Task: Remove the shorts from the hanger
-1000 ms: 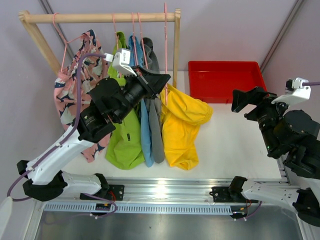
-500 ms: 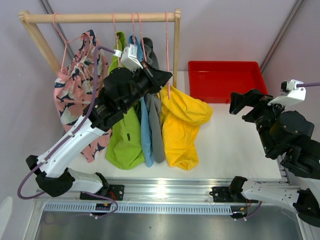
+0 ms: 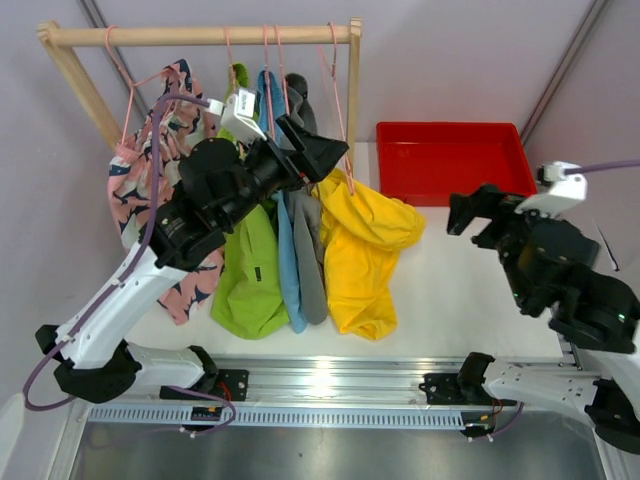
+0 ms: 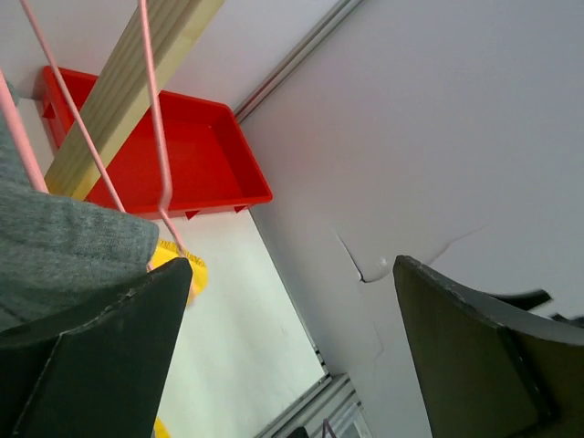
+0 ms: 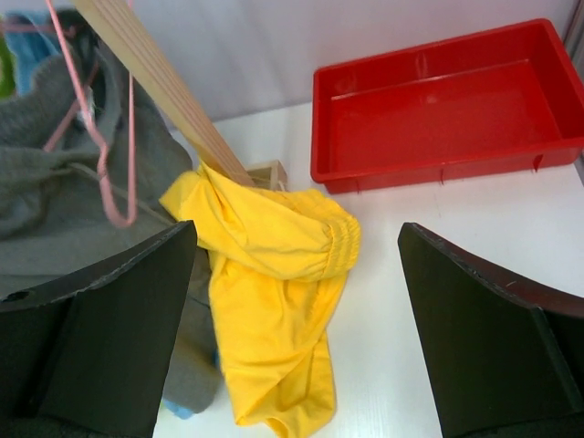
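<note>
Shorts, soft and light: yellow shorts [image 3: 365,250] slumped on the table [image 3: 470,290] by the rack [image 3: 200,36]; other shorts [image 3: 250,280] hang from hangers [image 4: 155,100]. Jaws of left gripper [image 3: 320,150] (up beside those hangers) and right gripper [image 3: 470,212] stand spread, empty. Bunched waistbands likely grip best.

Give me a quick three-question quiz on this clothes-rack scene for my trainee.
1. True or false: the soft yellow fabric shorts lie inside the red plastic tray.
2. The left gripper has its jaws: A) open, holding nothing; B) shut on a hanger; C) shut on fabric.
3. Which shorts hang nearest the left post of the wooden rack?
Key: 1 false; 2 A; 3 the pink patterned shorts.
</note>
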`<state>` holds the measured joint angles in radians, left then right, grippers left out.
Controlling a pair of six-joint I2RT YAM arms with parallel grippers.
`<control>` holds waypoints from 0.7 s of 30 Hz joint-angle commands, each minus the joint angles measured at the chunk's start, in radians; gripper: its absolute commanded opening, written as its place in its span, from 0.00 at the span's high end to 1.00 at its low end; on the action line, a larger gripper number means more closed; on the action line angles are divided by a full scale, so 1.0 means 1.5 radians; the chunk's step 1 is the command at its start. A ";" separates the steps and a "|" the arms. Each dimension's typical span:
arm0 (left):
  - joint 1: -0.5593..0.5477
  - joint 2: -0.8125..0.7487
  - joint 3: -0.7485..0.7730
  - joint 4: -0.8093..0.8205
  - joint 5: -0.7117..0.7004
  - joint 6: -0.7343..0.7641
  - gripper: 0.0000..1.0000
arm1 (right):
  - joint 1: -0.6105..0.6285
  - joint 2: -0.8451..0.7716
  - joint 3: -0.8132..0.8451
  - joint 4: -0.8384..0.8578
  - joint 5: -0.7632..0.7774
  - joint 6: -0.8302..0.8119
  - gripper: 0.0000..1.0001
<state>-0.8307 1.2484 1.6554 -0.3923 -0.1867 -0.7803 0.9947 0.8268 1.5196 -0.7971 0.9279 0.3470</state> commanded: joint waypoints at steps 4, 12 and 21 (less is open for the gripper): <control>-0.003 -0.023 0.112 -0.097 0.023 0.066 0.01 | -0.077 0.119 -0.075 -0.018 -0.188 0.054 0.01; -0.006 -0.020 0.182 -0.192 0.001 0.135 0.01 | -0.217 0.187 -0.257 0.177 -0.335 0.052 0.01; -0.006 -0.036 0.174 -0.199 -0.002 0.151 0.01 | -0.293 0.293 -0.308 0.351 -0.357 0.010 0.01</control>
<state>-0.8356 1.2137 1.8988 -0.6746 -0.1841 -0.5907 0.5831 1.2381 1.0763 -0.4335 0.4248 0.3889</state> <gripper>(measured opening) 0.994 0.993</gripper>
